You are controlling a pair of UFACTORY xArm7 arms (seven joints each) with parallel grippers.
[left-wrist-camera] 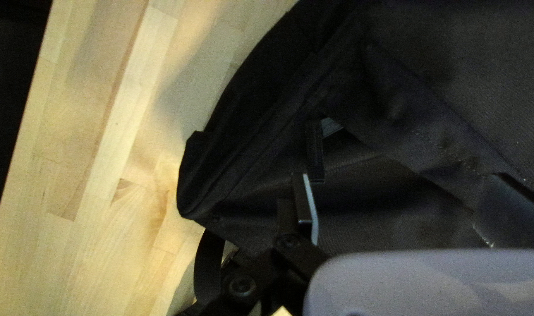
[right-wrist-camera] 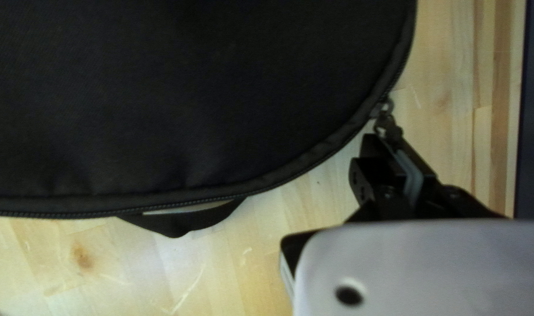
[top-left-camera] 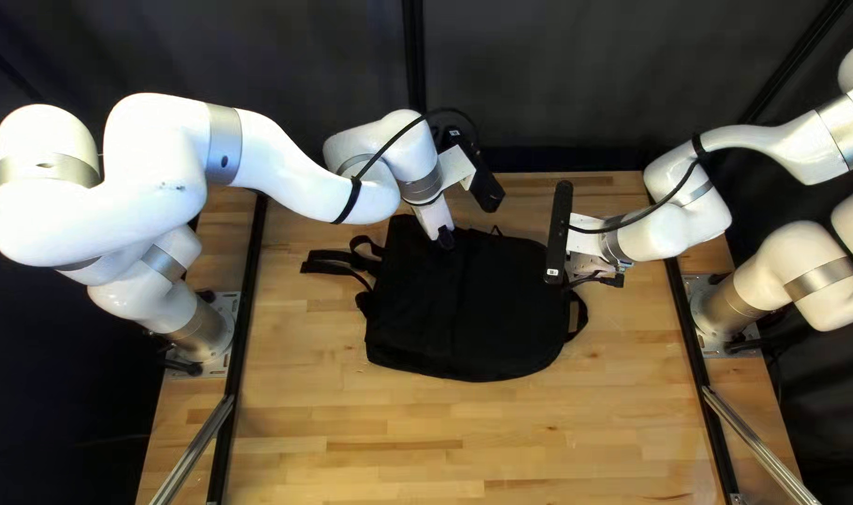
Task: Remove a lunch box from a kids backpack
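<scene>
Black backpack (top-left-camera: 464, 309) flat on the counter (top-left-camera: 426, 421), between and below the two tools. Long axis runs roughly left to right in the top left view; rounded end points toward the right arm's base, squarer end with straps (top-left-camera: 337, 262) toward the left's.

Left tool (top-left-camera: 445, 239) at the backpack's far edge, nearer the squarer end. Wrist view: fingers wide apart over folded black fabric; short webbing tab (left-wrist-camera: 315, 152) just ahead of one finger.

Right tool (top-left-camera: 590, 267) at the rounded end. Wrist view: fingers narrow, pinching the zipper pull (right-wrist-camera: 387, 125) at their tips. Zipper (right-wrist-camera: 313, 162) curves away along the rounded edge; handle loop (right-wrist-camera: 185, 223) off to the tool's side.

Room: broad counter stretch on the backpack's near side, away from both tools; narrower strip beyond the far edge. Black rails (top-left-camera: 242, 327) flank the counter.
</scene>
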